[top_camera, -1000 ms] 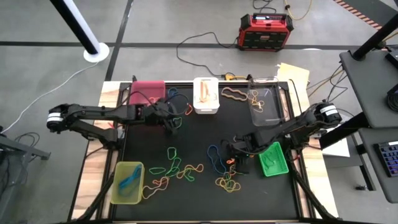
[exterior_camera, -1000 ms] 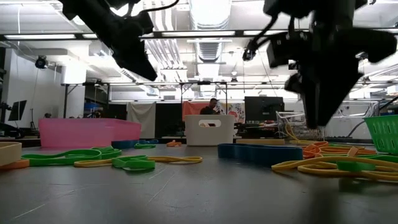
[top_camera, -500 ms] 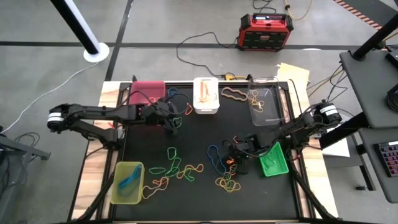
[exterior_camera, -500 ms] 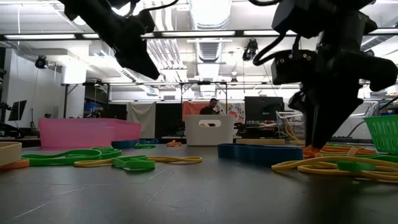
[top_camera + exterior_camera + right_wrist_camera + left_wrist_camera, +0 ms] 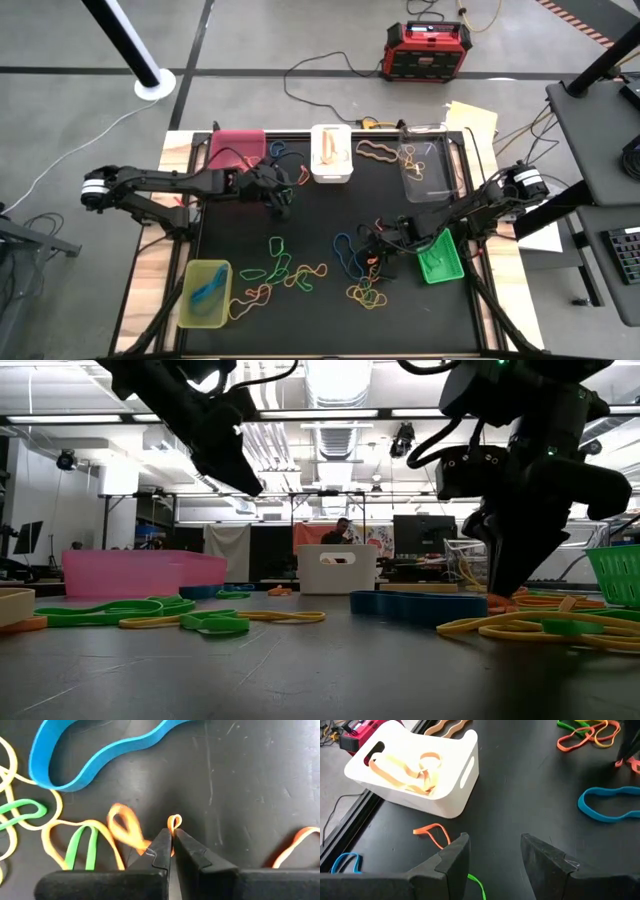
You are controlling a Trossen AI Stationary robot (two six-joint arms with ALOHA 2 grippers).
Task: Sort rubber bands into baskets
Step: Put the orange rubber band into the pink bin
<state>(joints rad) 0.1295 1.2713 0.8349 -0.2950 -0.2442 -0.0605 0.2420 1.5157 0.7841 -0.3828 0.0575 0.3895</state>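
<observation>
Right gripper (image 5: 171,851) had its jaws pinched on an orange band (image 5: 173,822), low on the bench just left of the green basket (image 5: 440,257); left gripper (image 5: 492,857) hung far-left, jaws wide.

Five baskets (image 5: 331,153) sit along the table (image 5: 320,215) edges: three at the far edge, one at the near left corner, one by the right edge. Loose rubber bands (image 5: 290,270) lie between them, mostly toward the near edge.
</observation>
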